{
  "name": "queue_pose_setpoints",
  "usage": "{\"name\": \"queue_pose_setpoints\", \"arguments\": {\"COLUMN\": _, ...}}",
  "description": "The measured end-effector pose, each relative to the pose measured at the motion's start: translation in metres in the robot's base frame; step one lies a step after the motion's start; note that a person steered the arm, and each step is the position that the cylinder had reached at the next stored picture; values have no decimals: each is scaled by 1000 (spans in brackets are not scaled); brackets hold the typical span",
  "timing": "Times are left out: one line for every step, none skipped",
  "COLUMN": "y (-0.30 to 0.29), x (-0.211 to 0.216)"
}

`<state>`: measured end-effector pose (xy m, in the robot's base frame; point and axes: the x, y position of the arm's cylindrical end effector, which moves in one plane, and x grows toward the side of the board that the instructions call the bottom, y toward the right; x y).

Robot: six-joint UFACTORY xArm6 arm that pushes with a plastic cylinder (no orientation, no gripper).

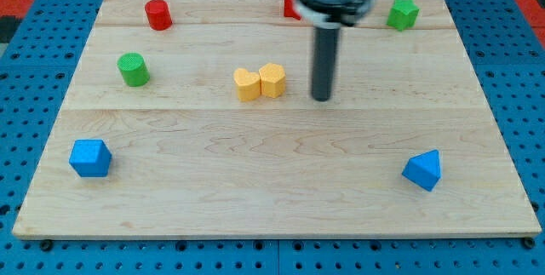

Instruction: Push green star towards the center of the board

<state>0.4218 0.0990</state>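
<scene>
The green star (402, 14) lies near the view's top right corner of the wooden board (272, 173). My tip (321, 98) rests on the board near its middle, well below and to the left of the green star, apart from it. Two yellow blocks (260, 82) sit touching each other just left of my tip, with a gap between them and it.
A red cylinder (157, 14) stands at top left. A green cylinder (133, 69) is below it. A red block (291, 5) is partly hidden behind the arm at top centre. A blue block (90, 157) lies bottom left, a blue triangular block (423, 170) bottom right.
</scene>
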Motion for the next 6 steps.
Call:
{"name": "queue_pose_setpoints", "arguments": {"y": 41, "x": -11}}
{"name": "queue_pose_setpoints", "arguments": {"y": 93, "x": -52}}
{"name": "queue_pose_setpoints", "arguments": {"y": 172, "x": -88}}
{"name": "queue_pose_setpoints", "arguments": {"y": 201, "x": -141}}
{"name": "queue_pose_setpoints", "arguments": {"y": 175, "x": -191}}
{"name": "queue_pose_setpoints", "arguments": {"y": 111, "x": -194}}
